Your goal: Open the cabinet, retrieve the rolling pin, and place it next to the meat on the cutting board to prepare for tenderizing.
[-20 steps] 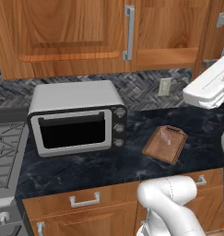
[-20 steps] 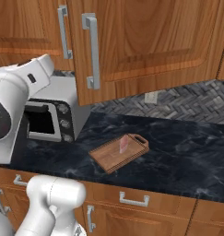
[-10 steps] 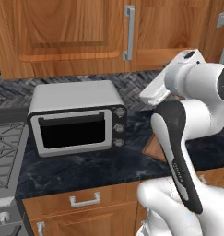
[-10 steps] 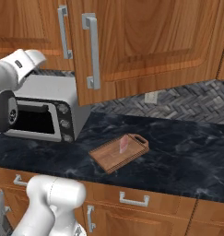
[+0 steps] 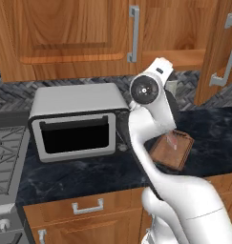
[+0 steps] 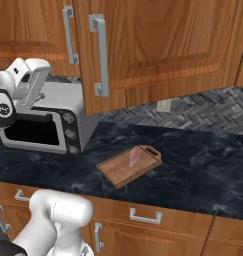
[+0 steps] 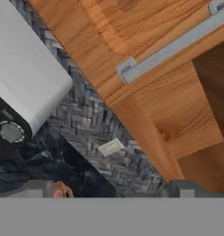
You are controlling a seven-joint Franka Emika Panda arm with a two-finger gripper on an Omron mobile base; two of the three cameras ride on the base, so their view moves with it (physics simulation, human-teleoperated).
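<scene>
**Robot arm swings up toward the cabinet, rolling pin not yet fetched**

In the past second the arm has lifted from the right edge of the left base view to stand in front of the toaster oven's right end, its wide-open, empty claw facing the cabinet and its grey bar handle. One door already stands slightly ajar. The meat waits on the cutting board on the dark bench; the door likely needs pulling next.
</scene>
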